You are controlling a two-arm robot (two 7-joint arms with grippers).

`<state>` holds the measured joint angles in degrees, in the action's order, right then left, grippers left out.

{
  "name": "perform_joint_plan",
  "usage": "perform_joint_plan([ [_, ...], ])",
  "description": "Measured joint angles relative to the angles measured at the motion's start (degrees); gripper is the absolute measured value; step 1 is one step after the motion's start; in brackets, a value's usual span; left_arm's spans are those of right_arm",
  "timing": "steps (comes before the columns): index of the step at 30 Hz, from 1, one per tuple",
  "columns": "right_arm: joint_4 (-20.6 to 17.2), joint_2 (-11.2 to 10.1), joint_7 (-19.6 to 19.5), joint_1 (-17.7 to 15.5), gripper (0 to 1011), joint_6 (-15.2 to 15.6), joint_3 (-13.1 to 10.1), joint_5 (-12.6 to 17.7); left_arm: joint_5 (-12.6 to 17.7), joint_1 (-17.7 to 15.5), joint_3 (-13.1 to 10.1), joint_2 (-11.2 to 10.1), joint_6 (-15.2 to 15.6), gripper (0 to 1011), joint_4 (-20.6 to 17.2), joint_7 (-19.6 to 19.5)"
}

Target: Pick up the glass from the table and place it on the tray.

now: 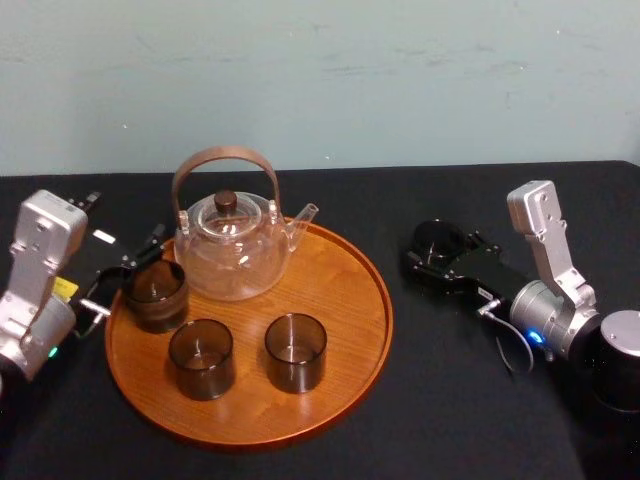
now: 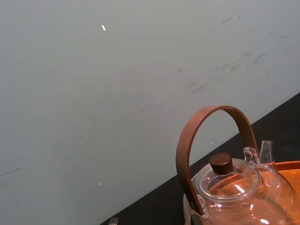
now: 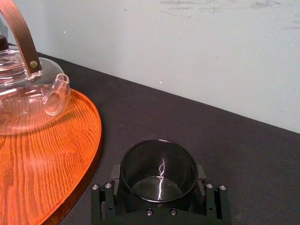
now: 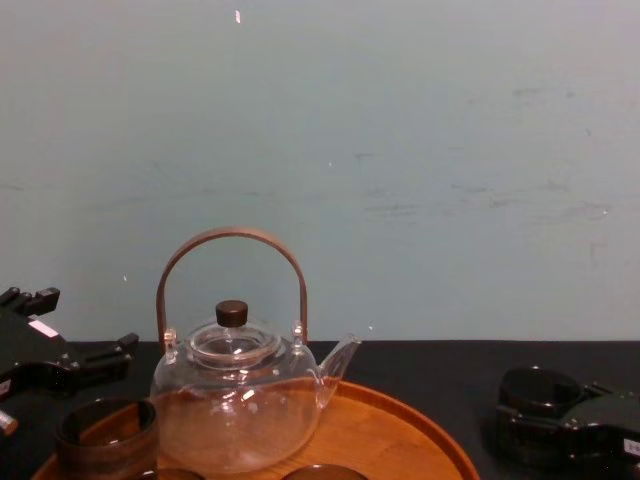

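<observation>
**Right gripper gripping the glass just right of the tray**

The right gripper (image 1: pixel 440 255) is clasping the dark glass (image 3: pixel 158 171), its fingers closing on opposite sides of the wall. The glass is sitting low over the table (image 1: pixel 450 400), close to the tray's (image 1: pixel 350 290) right rim, and I cannot tell whether it is lifted. The step calls for lifting straight up until the base is clearing the raised rim. The glass then needs carrying upright to the bare wood at the tray's right side, avoiding the teapot (image 1: pixel 232 250) spout and the other glasses (image 1: pixel 295 350). The base should be sitting flat before the fingers let go. The left gripper (image 1: pixel 125 272) is hovering at the tray's left rim with its fingers spread, holding nothing.
</observation>
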<state>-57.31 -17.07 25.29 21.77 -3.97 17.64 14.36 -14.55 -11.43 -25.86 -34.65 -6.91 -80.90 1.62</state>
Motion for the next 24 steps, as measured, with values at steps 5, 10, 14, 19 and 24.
perform_joint_plan([
  [5,-0.04,-0.02,-0.03,-0.02,904,0.03,0.00,0.01,0.00,0.00,0.00,0.00,0.00,1002,0.00,0.00],
  [10,-0.06,-0.03,-0.06,-0.04,904,0.06,0.00,0.02,0.00,0.00,0.00,0.00,0.00,1001,0.00,0.00],
  [14,-0.08,-0.03,-0.07,-0.04,904,0.08,0.00,0.04,0.00,0.00,0.00,0.00,0.00,1001,0.00,0.00],
  [19,-0.22,-0.07,0.00,-0.10,904,0.10,-0.05,0.13,0.00,0.00,0.00,0.00,0.00,1001,0.00,0.00],
  [24,-2.84,-0.72,0.06,-1.14,904,0.07,-0.26,0.28,0.00,0.00,0.00,0.00,0.00,1001,0.00,0.00],
])
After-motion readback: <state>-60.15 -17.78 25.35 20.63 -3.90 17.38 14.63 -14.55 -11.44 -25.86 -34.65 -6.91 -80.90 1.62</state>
